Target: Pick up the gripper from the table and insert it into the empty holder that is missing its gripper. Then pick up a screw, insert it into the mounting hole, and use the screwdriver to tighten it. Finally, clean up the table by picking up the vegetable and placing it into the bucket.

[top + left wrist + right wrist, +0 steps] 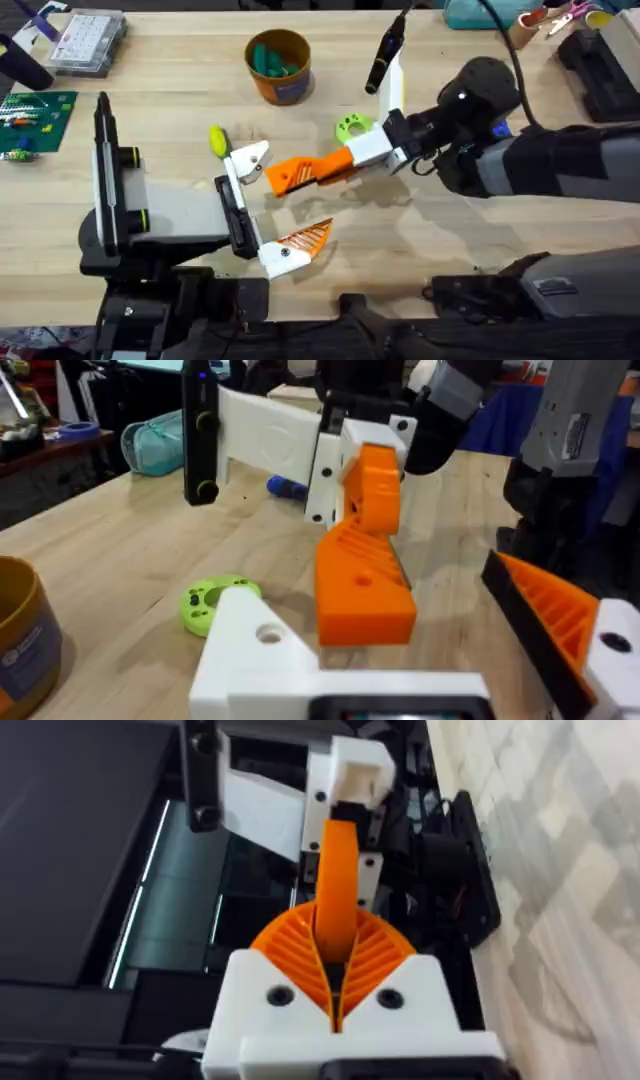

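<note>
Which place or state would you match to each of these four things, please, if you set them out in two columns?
1 solid orange finger
2 bucket
3 holder
4 green disc

a lying on the table
b bare, no finger fitted
c held in the right pincer
d holding green pieces

Pairs: 1-c, 2-d, 3-b, 4-a

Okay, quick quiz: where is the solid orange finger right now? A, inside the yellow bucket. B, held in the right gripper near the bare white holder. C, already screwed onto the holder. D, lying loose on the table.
B: the right gripper is shut on the orange finger, carrying it up to the bare white holder, whose mounting hole is still open.
</note>
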You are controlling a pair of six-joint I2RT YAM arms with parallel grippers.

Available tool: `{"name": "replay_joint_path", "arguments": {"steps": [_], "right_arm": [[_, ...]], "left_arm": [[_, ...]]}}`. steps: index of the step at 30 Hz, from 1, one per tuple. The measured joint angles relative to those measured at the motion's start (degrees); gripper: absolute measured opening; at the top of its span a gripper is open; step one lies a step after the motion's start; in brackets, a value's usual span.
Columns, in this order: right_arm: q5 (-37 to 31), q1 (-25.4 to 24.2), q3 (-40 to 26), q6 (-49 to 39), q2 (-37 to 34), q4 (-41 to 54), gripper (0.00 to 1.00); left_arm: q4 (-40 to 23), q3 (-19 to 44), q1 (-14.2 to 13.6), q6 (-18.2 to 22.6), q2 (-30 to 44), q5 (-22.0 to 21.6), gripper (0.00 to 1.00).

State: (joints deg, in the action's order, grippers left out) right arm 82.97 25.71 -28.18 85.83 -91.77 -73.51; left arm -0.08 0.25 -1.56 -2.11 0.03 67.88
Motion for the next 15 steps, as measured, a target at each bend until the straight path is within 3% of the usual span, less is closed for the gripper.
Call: {"name": "replay_joint_path", "arguments": {"steps": [15], "right_arm": [[-4.99, 0.0, 0.0, 3.89, 0.31, -0.69, 0.014]], "left_arm": [[0.0, 0.0, 0.0, 0.0, 0.0, -0.1, 0.984]]}}
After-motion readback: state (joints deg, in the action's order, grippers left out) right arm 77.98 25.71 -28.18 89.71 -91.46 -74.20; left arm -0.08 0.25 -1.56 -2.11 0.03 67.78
